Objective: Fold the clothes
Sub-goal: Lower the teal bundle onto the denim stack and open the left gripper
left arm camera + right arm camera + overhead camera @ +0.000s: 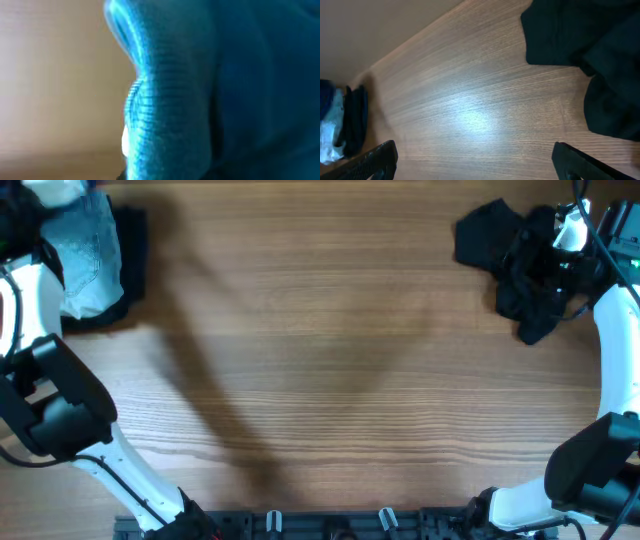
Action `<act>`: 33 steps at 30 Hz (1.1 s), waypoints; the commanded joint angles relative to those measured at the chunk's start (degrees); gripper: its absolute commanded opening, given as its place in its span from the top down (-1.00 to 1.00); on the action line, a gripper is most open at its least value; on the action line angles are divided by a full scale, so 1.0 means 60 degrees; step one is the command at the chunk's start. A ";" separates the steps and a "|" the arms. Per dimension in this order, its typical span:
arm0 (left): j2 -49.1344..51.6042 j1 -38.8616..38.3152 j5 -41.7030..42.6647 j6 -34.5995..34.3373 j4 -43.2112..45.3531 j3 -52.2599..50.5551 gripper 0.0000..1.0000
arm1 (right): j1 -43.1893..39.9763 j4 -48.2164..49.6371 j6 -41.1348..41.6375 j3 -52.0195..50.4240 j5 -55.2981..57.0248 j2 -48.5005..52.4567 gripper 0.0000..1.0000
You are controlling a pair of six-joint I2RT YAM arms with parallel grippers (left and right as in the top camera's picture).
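At the table's (320, 380) far left corner, beside pale jeans (92, 250) on a dark pile (132, 240), the left end effector (58, 192) is closed, seemingly pinching the deep-blue garment (210, 90) that fills its camera, probably to lay it on the pile. The right end effector (477, 167) hangs wide open and empty over crumpled black clothing (585, 55).

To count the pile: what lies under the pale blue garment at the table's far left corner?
Under the pale blue garment, dark fabric shows along its right and near edges. What lies beneath its middle is covered.
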 commanded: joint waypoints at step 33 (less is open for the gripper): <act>-0.2860 -0.0146 0.2441 -1.3613 -0.8444 0.0127 -0.99 | 0.0025 0.0401 0.0069 0.0073 -0.0193 0.0055 -0.99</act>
